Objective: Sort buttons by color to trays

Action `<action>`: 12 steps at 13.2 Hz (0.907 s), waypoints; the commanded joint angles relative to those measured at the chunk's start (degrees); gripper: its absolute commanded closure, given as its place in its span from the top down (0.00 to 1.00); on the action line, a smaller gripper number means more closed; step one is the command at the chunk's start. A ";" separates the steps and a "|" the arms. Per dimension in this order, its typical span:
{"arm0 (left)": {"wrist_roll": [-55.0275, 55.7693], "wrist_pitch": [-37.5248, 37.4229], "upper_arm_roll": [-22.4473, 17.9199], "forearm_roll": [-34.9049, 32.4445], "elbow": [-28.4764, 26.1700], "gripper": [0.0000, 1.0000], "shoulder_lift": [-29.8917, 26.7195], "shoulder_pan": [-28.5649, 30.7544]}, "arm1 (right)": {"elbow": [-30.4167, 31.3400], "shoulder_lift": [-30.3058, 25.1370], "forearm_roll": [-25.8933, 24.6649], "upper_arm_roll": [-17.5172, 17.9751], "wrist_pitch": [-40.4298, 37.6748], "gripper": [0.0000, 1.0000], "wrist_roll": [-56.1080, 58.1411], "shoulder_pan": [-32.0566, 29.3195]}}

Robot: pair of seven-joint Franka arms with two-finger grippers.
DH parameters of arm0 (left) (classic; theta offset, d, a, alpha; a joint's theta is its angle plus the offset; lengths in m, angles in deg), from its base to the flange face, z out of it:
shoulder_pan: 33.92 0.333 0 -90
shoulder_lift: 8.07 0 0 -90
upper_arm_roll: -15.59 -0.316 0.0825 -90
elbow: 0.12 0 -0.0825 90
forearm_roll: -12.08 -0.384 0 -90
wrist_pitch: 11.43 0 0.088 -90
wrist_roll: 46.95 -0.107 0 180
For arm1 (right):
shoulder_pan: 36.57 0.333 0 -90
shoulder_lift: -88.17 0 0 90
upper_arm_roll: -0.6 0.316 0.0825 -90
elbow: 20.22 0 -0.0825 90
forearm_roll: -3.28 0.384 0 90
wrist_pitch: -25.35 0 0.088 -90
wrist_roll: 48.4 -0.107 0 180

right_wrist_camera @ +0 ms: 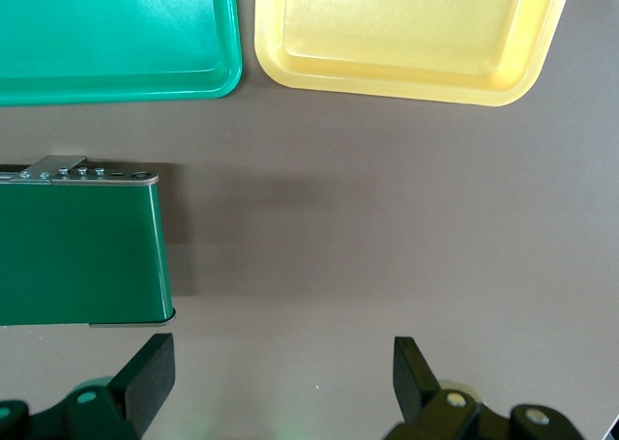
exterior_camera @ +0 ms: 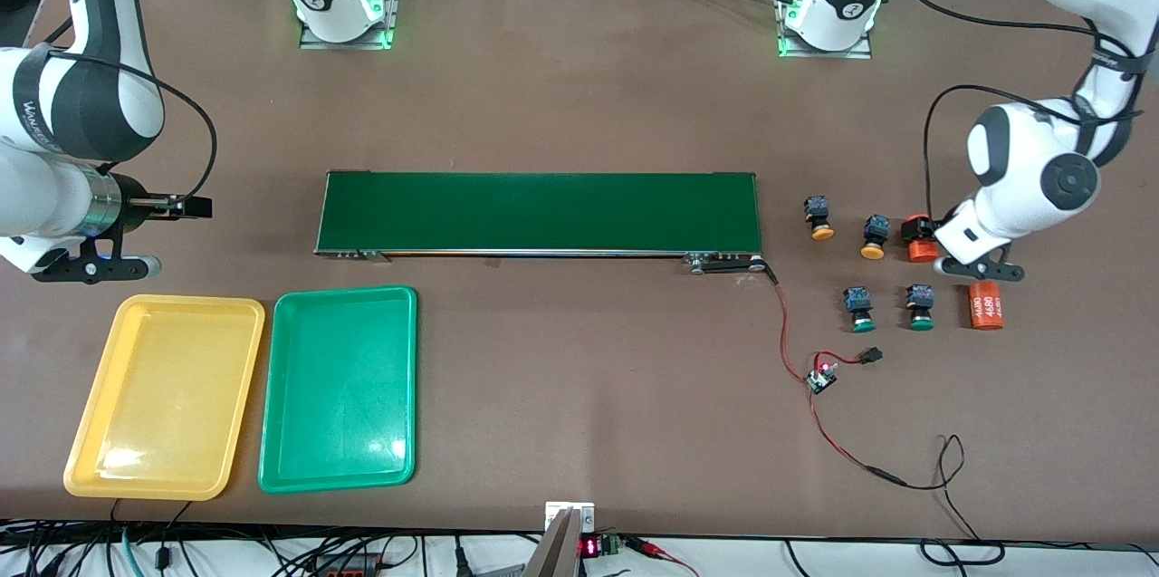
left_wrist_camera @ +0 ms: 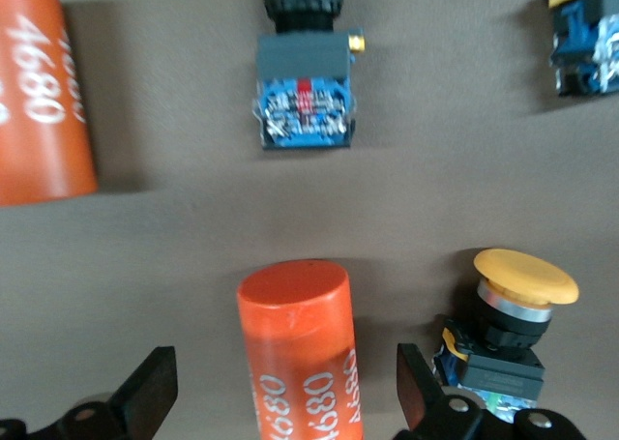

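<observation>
Four buttons stand at the left arm's end of the table. Two have yellow caps [exterior_camera: 821, 219] [exterior_camera: 874, 238]; two have green caps [exterior_camera: 858, 309] [exterior_camera: 921, 307] and sit nearer the front camera. My left gripper [exterior_camera: 978, 267] [left_wrist_camera: 285, 392] is low and open around an orange cylinder [exterior_camera: 921, 240] [left_wrist_camera: 298, 343] lying on its side without touching it. A yellow-capped button [left_wrist_camera: 513, 326] stands just outside one finger [left_wrist_camera: 418, 387]. The yellow tray [exterior_camera: 163, 396] and the green tray [exterior_camera: 340, 387] lie side by side at the right arm's end. My right gripper [exterior_camera: 90, 267] [right_wrist_camera: 280, 382] waits open over bare table near the yellow tray [right_wrist_camera: 406, 34].
A long dark-green conveyor belt [exterior_camera: 539, 212] crosses the table's middle; its end [right_wrist_camera: 82, 251] is beside my right gripper. A second orange cylinder [exterior_camera: 986, 305] [left_wrist_camera: 39, 92] lies beside the green-capped buttons. Red wires and a small circuit board [exterior_camera: 822, 378] lie nearer the front camera.
</observation>
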 commanded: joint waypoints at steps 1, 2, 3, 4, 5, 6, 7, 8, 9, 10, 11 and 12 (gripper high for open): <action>-0.81 1.61 0.87 -1.02 -1.17 0.91 -0.19 1.38 | 0.11 -0.76 1.08 0.09 -0.66 1.00 1.49 -0.12; -0.81 1.61 0.87 -1.02 -1.09 0.87 0.50 1.39 | 0.11 -0.76 1.08 0.17 -0.75 1.00 1.49 -0.12; -0.81 1.53 0.87 -1.02 -1.09 0.78 0.77 1.30 | 0.11 -0.76 1.26 0.17 -0.58 1.00 1.49 -0.12; -0.81 1.26 0.87 -1.02 -1.09 0.60 0.86 1.30 | 0.11 -0.76 1.34 0.17 -0.58 1.00 1.49 -0.12; -0.89 1.09 0.87 -1.02 -1.09 0.48 1.30 1.38 | 0.11 -0.76 1.61 0.26 -0.58 1.00 1.49 -0.03; -1.68 0.91 0.87 -1.02 -0.91 0.38 1.13 1.39 | 0.19 -0.85 3.09 0.18 -0.66 1.00 1.40 -0.03; -3.86 -0.31 0.87 -1.02 -0.39 0.33 0.34 1.39 | 0.28 -0.93 4.23 0.17 -0.58 1.00 1.40 -0.03; -5.54 -3.37 0.96 -1.02 1.88 0.30 -0.71 1.21 | 0.63 -1.20 4.25 0.17 -0.49 1.00 1.14 0.23; -6.95 -10.36 1.48 -1.02 5.30 0.25 -1.59 0.86 | 1.24 -1.81 4.33 0.26 -0.32 1.00 1.05 0.32; -7.92 -18.52 2.79 -1.02 10.38 0.24 -1.60 0.77 | 2.90 -3.03 4.51 0.35 0.21 1.00 1.05 0.32; -9.41 -27.48 4.20 -1.02 15.13 0.22 -1.51 0.77 | 5.70 -5.39 4.60 0.35 1.26 1.00 1.05 0.41; -10.64 -36.35 6.13 -1.02 19.96 0.19 -1.51 0.51 | 9.82 -8.55 4.60 0.35 3.18 1.00 1.05 0.41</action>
